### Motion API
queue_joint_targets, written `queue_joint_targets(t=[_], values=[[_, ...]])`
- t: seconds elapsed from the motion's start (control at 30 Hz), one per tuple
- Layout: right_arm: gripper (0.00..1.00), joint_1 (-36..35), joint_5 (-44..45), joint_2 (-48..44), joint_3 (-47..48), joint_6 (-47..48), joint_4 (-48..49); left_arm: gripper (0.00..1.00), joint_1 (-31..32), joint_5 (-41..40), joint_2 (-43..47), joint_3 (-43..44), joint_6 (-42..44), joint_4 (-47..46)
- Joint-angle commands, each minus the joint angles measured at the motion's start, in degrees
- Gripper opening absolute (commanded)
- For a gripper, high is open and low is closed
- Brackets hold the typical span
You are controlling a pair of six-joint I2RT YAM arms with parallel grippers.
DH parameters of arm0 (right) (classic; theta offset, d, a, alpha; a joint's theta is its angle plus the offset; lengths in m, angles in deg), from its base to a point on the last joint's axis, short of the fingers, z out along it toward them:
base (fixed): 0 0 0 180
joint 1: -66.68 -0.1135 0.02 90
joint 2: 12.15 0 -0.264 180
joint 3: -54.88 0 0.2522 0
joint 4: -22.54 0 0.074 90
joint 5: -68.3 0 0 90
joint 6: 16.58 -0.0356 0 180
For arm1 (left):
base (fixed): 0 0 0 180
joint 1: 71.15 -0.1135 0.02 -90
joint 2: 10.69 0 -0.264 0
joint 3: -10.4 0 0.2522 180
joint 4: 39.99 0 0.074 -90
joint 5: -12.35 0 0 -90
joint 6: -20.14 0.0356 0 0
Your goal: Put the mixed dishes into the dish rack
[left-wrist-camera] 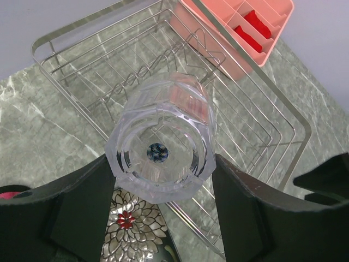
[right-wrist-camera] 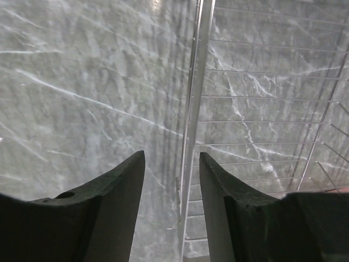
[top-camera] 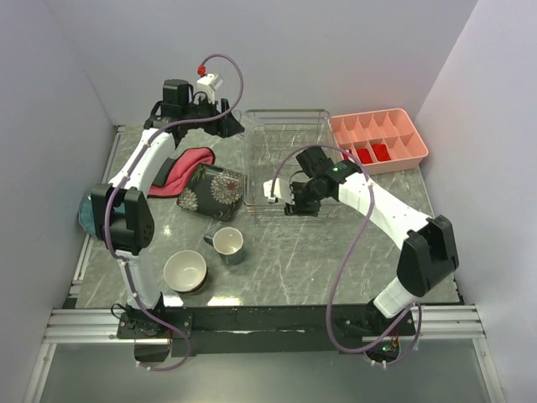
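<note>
The silver wire dish rack stands at the back middle of the table. My left gripper is shut on a clear faceted glass, held base toward the camera over the rack near its left side. My right gripper is open, its jaws straddling the rack's rim wire without touching it; in the top view it sits at the rack's front edge. The square dark flowered plate, the grey-blue mug and the cream-lined bowl lie on the table left of the rack.
A pink compartment tray with red items stands right of the rack. A red-pink cloth lies behind the square plate. A teal-blue object shows at the table's left edge, partly behind the left arm.
</note>
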Motion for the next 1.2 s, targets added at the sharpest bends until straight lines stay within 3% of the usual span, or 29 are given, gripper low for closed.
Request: queue_joint_targets(t=[0.0,0.07,0.17,0.2,0.3,0.53,0.83,1.0,1.17], values=[[0.52,1.5,-1.1,4.8,4.9,1.6,-0.3,0.32,0.1,1.0,4.9,-0.6,0.9,-2.4],[0.5,2.0,-1.4,6.9,7.3,2.1,-3.0,0.32,0.1,1.0,4.8,-0.8,0.9,-2.4],[0.37,2.1,-1.8,10.0,9.4,3.6,-7.1,0.32,0.1,1.0,4.2,0.0,1.4,-1.9],[0.26,2.1,-2.1,10.3,9.6,3.9,-7.7,0.33,0.1,0.9,4.0,1.0,2.3,-1.1],[0.09,1.9,-2.3,8.7,8.6,5.5,-9.4,0.33,0.1,0.4,2.4,4.0,5.4,1.5],[0.0,-1.9,-2.3,0.9,2.0,5.1,-11.3,0.29,0.5,-1.7,-3.2,13.4,12.5,8.7],[0.0,-9.7,-2.3,-7.1,-7.0,-3.1,-9.4,0.26,7.5,-11.5,-5.1,19.2,29.0,21.6],[0.35,-10.0,-0.1,-8.6,-7.8,-10.0,-5.3,0.23,11.7,-17.5,-6.2,19.2,36.4,25.6],[0.44,-9.3,2.9,-10.5,-7.6,-9.1,-7.2,0.27,14.0,-22.8,-8.2,18.7,36.6,23.7]])
